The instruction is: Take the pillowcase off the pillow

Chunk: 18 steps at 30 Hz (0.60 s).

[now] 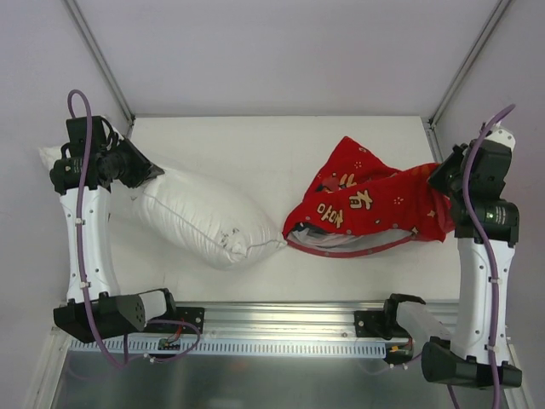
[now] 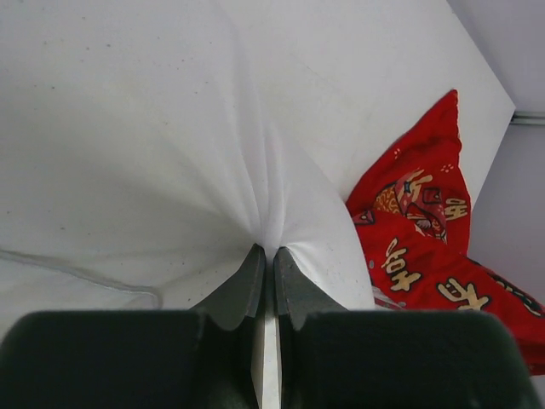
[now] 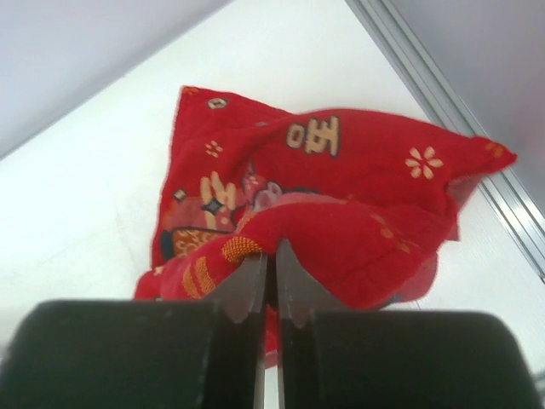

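On the right half of the flat white counter (image 1: 255, 141) lies the bright red, thin fabric pillowcase (image 1: 366, 204), printed with gold and white characters and flowers. It is crumpled in a heap with its open mouth facing the near edge. To its left the plain white, soft stuffed pillow (image 1: 200, 213) lies slantwise, wholly outside the cover. Its near right corner tip reaches just beside the mouth; whether the two touch cannot be told.

The overhead view takes in one pillow, one pillowcase and two arms, yet there the wrists cover the fingertips. The left pincer (image 1: 146, 175) sits at the pillow's far left end, and the right pincer (image 1: 438, 181) at the right edge of the red heap.

Only the wrist cameras show the grips. The left one shows two dark fingers (image 2: 243, 285) clenched on a pinch of white pillow cloth, which puckers into folds spreading from the grip. The right one shows two dark fingers (image 3: 247, 285) clamped on a ridge of red cloth that drapes away from them.

A pale surface shows inside the mouth from above; what it is cannot be made out. The printed figures are only partly hidden in the folds.
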### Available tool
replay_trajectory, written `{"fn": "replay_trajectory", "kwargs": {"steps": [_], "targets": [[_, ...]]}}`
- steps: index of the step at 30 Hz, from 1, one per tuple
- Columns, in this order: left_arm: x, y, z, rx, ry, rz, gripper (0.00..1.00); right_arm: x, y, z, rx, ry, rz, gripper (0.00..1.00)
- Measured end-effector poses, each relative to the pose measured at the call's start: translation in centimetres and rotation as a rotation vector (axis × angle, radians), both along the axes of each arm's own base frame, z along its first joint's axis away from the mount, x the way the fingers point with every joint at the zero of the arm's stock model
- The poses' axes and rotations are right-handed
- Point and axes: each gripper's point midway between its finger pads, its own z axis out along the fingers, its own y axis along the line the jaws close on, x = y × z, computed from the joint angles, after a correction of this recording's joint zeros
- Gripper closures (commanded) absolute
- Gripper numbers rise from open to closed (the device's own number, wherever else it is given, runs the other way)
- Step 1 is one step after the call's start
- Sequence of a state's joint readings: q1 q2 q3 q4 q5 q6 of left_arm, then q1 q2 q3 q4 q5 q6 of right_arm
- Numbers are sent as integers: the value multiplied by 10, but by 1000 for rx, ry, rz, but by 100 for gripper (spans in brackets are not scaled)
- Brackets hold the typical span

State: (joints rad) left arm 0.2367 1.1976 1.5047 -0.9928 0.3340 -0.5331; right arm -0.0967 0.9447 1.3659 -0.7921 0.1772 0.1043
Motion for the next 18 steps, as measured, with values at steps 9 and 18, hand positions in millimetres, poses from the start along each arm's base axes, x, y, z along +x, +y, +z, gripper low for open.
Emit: {"fn": "replay_trajectory", "kwargs": {"steps": [9,18], "targets": [[44,-17,31,-57,-35,-80,100,53,14,64,76,-159,70,99],[70,-41,56,-88,-113,-162,100,71,48,35,173,-189,208,97]]}}
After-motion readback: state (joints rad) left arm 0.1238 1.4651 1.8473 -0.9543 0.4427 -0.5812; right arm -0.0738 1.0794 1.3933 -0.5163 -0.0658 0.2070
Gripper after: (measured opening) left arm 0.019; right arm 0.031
